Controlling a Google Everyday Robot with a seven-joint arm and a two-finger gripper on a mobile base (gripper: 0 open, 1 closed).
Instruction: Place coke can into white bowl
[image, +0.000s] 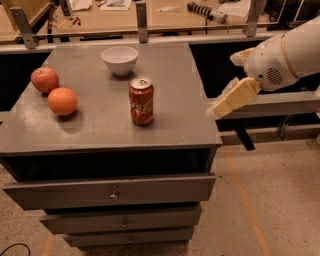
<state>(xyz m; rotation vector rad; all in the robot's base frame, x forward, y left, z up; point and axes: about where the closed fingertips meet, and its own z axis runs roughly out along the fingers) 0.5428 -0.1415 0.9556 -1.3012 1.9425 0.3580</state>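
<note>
Coke can (141, 101), red, cylindrical, metal, with white script and a silver top, is seen upright near the middle of the flat grey worktop (185, 115), free of any grip. Small round plain white bowl (120, 59) is set behind it towards the far edge, near the coke can but not touching, and looks empty. Cream two-finger hand (223, 85) is held off the worktop's right edge, well apart from the can, spread, nothing pinched. The step is judged to be the reach to the can; nothing of the task is done yet. The hand should be brought in from the right at the can's mid-height, kept spread enough to pass either side, then closed squarely so the can is not tipped. The lift should be made high enough for the bowl rim to be cleared. Round red apple (44, 80) and round orange fruit (62, 101) at the left are well apart from the can and need not be touched.
</note>
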